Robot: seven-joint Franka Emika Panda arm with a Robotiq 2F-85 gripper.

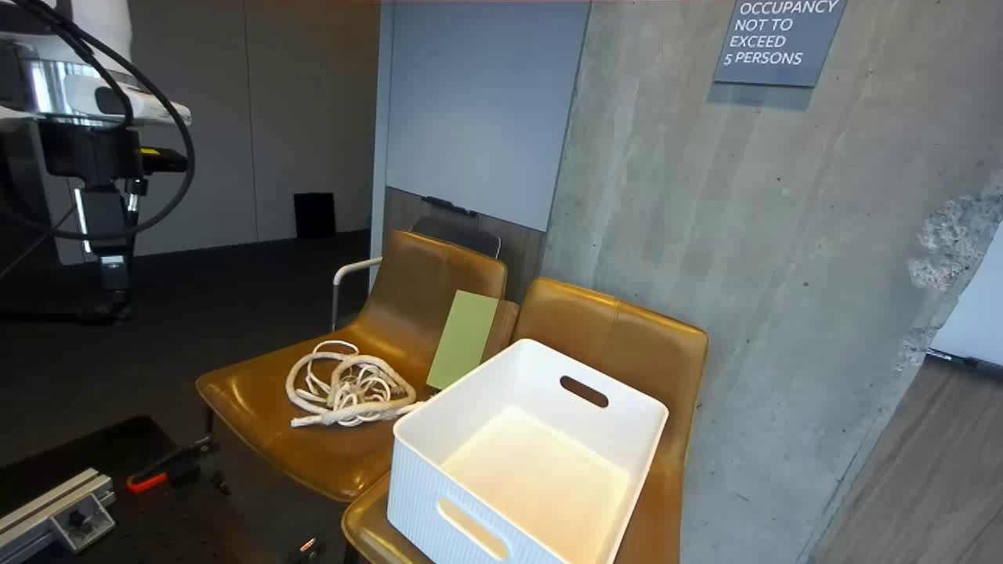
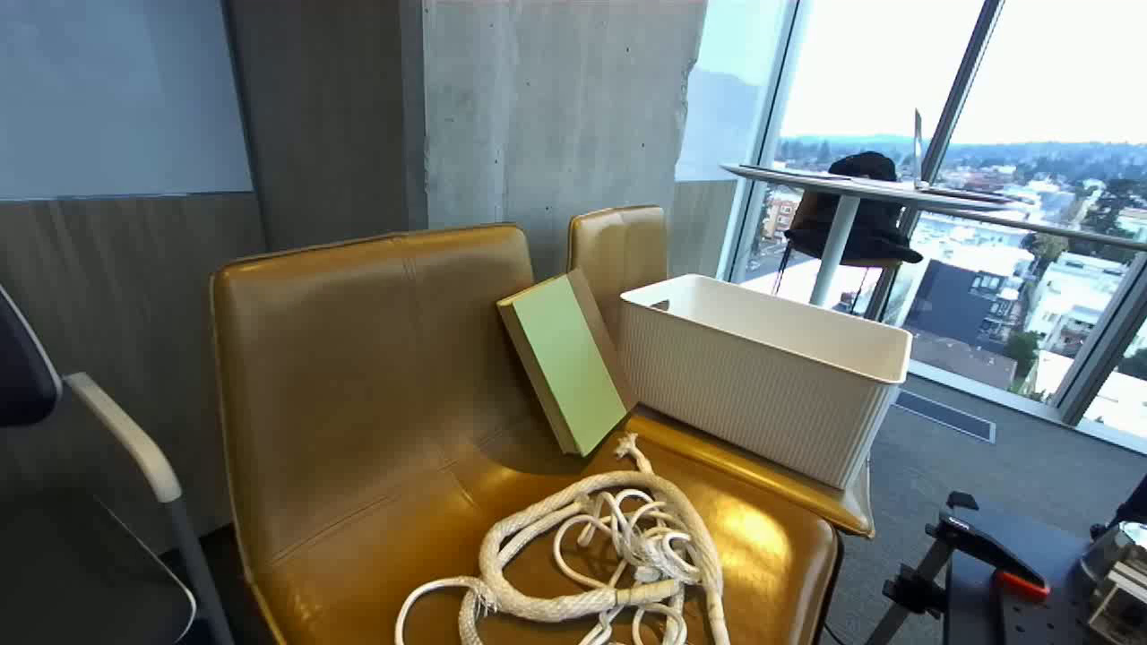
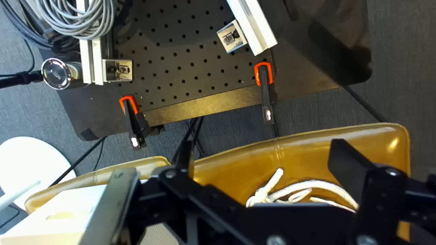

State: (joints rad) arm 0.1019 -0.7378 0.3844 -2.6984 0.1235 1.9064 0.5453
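My gripper (image 3: pixel 265 156) stands open in the wrist view, its two dark fingers wide apart with nothing between them. In an exterior view the gripper (image 1: pixel 116 301) hangs at the far left, pointing down, apart from everything on the chairs. A tangled off-white rope (image 1: pixel 345 392) lies loose on a tan leather chair (image 2: pixel 358 385). Part of the rope (image 3: pixel 313 185) shows beyond the gripper's body, which hides the rest. A green, brown-edged book (image 2: pixel 573 358) leans tilted between that chair's back and a white ribbed basket (image 2: pixel 735 385). The basket rests on a second tan chair; its visible inside holds nothing.
A black perforated table (image 3: pixel 177 68) with orange-tipped clamps (image 3: pixel 265 88) and metal rails stands close to the chairs' front edges. Behind the chairs rises a concrete pillar (image 1: pixel 705 235). An office chair's armrest (image 2: pixel 125 430) is nearby. A round high table (image 2: pixel 860 188) stands by the windows.
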